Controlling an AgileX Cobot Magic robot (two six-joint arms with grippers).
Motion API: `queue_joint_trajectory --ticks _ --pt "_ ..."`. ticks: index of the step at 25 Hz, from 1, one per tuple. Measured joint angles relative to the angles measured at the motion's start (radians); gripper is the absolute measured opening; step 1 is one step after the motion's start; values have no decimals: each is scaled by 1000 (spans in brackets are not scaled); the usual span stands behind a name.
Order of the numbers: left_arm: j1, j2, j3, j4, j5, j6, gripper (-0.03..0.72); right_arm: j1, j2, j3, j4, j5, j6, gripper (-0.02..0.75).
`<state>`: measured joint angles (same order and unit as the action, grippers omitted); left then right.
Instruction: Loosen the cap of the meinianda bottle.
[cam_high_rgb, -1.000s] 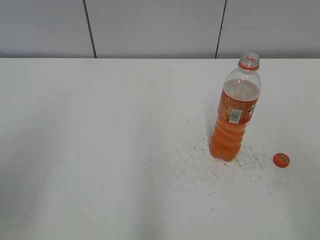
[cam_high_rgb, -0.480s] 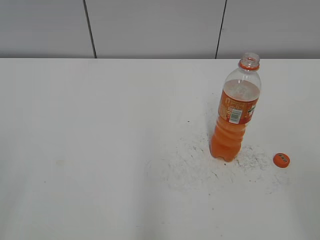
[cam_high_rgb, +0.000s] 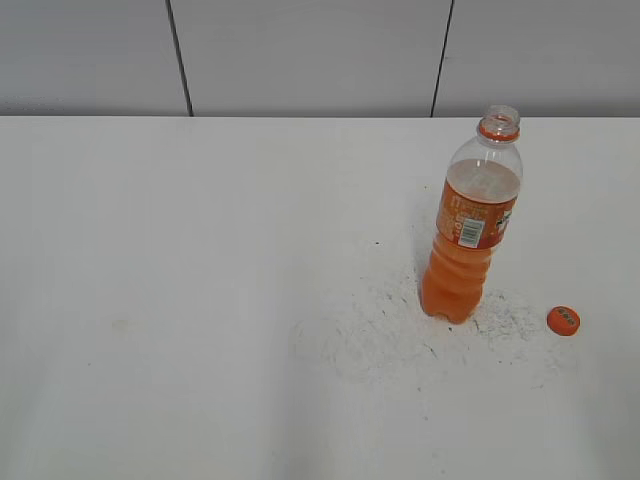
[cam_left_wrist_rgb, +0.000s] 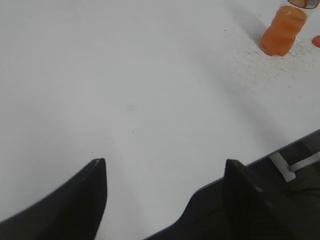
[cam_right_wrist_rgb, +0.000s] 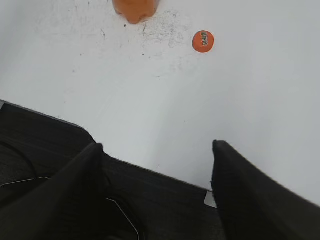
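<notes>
The meinianda bottle (cam_high_rgb: 470, 225) stands upright on the white table, right of centre, with its neck open and only the orange neck ring on it. Its orange base shows at the top right of the left wrist view (cam_left_wrist_rgb: 281, 31) and at the top edge of the right wrist view (cam_right_wrist_rgb: 135, 10). The cap (cam_high_rgb: 563, 320) lies flat on the table to the right of the bottle's base, apart from it, and shows in the right wrist view (cam_right_wrist_rgb: 203, 41). My left gripper (cam_left_wrist_rgb: 165, 167) is open and empty, far from the bottle. My right gripper (cam_right_wrist_rgb: 156, 147) is open and empty over the table's front edge.
The white table (cam_high_rgb: 200, 300) has dark scuff marks around the bottle's base. A grey panelled wall (cam_high_rgb: 300, 50) runs behind it. The table's front edge and dark floor show in the right wrist view (cam_right_wrist_rgb: 60, 150) and in the left wrist view (cam_left_wrist_rgb: 280, 165).
</notes>
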<state>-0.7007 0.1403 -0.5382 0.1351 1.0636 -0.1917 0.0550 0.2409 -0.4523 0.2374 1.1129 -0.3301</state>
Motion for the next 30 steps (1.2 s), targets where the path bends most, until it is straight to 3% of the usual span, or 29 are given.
queue_joint_trajectory --ticks 5,8,16,21,24,30 --pt "5 -1 0 0 -3 0 559 0 0 2 13 -7 0 494" --pt "65 -16 2 0 -3 0 559 0 0 2 51 -9 0 494" --pt "411 -89 4 1 -4 0 559 0 0 2 95 -14 0 494" --pt "546 -146 5 2 -4 0 559 0 0 2 99 -17 0 494" --pt "590 -146 5 2 -4 0 559 -3 -23 2 100 -18 0 494" --pt "596 -147 5 2 -4 0 559 -81 -155 2 103 -20 0 494"
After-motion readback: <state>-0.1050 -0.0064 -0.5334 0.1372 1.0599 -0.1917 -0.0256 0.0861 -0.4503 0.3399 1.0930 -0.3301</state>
